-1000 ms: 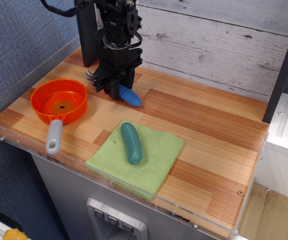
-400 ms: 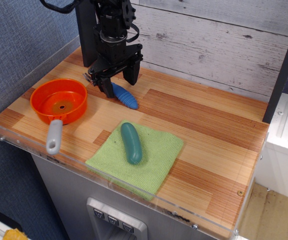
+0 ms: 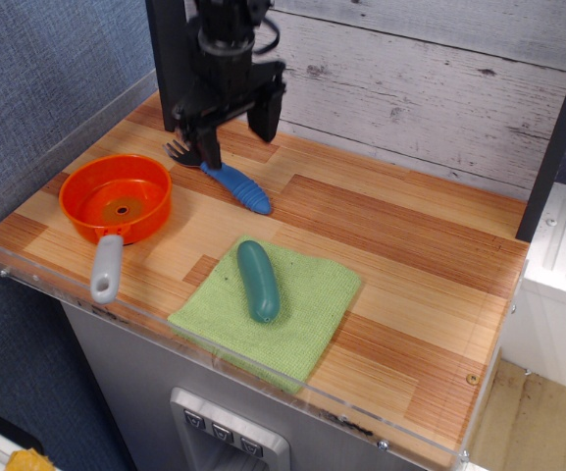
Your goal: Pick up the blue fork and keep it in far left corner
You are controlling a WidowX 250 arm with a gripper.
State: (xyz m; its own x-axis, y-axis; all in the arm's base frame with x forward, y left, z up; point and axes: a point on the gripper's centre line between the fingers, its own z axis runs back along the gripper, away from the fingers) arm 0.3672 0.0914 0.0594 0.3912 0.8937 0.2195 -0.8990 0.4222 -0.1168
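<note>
The blue fork [image 3: 235, 186] lies flat on the wood tabletop near the back left, its ribbed blue handle pointing right and its grey tines [image 3: 177, 150] pointing left toward the corner. My gripper [image 3: 235, 130] hangs open above the fork, one finger over its neck and the other off to the right, holding nothing. The far left corner [image 3: 155, 110] is just behind and left of the fork, beside the dark vertical post [image 3: 170, 59].
An orange pan [image 3: 116, 199] with a grey handle sits at the left front. A teal-green cucumber-shaped piece [image 3: 258, 280] lies on a green cloth [image 3: 268, 306] at the front middle. A clear acrylic rim [image 3: 86, 128] runs along the table edges.
My gripper has opened, let go of the fork and risen. The fork stays on the table near the back left.
</note>
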